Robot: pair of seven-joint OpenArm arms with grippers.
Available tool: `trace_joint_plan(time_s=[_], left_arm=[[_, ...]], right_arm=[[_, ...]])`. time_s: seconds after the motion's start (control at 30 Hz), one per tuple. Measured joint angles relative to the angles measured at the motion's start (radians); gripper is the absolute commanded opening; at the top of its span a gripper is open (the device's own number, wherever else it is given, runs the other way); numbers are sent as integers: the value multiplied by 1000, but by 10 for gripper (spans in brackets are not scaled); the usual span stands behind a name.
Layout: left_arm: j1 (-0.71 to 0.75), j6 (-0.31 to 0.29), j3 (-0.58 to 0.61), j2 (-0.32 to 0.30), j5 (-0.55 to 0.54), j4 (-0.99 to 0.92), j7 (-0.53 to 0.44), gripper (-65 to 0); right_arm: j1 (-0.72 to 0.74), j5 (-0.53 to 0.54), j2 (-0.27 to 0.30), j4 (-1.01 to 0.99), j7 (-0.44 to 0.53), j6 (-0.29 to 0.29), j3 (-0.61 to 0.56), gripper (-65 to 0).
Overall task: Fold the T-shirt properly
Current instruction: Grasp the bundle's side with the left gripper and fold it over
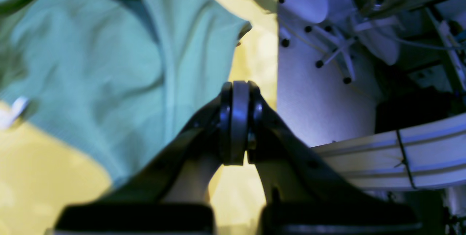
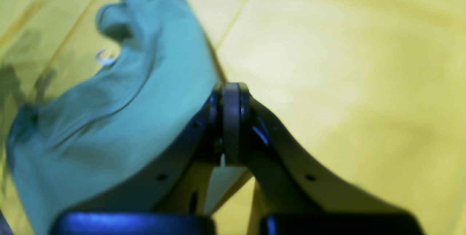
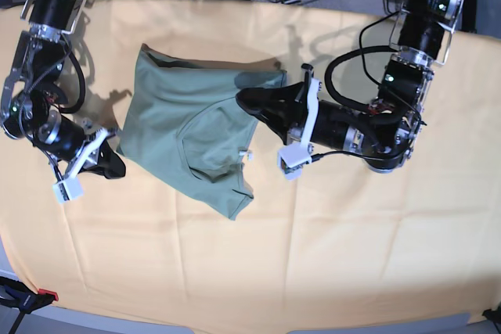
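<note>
The sage-green T-shirt (image 3: 188, 134) lies partly folded on the yellow-orange cloth (image 3: 329, 248), left of centre in the base view. At its lower left edge the right gripper (image 3: 116, 163), on a bent arm held well above the cloth, has its jaws pressed together, empty. Farther back, the left gripper (image 3: 243, 101) stretches level to the shirt's upper right corner, jaws likewise clenched, holding nothing.

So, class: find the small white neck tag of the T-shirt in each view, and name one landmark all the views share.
Left wrist: white tag at far left edge.
Right wrist: upper left, at the collar.
Base: centre, on the shirt's right edge.
Shared landmark: the yellow cloth under the T-shirt.
</note>
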Motion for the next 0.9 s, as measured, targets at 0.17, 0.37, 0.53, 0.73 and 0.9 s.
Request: trace_joint_plan(time_s=[0.17,0.37,0.53,0.73,0.9], left_arm=[[0,0,64,36,0,0,0,-650],[0,0,225,50,166,20,-3,-650],[-2,-3,275,46,410,20,-26,-650],[-20,-2,279,45,543,20,-109,-650],[-59,-3,278,45,654,11,-192,-650]], right_arm=[[72,-96,-2,-112,2,0,-126,-650],[113,-155,36,-126,6,0,-274,-650],[109,-168,70,-127,9,0,-293,-650],[107,-165,111,-127,12,0,-304,-650],[75,-114,111,-127,5,0,-319,-650]])
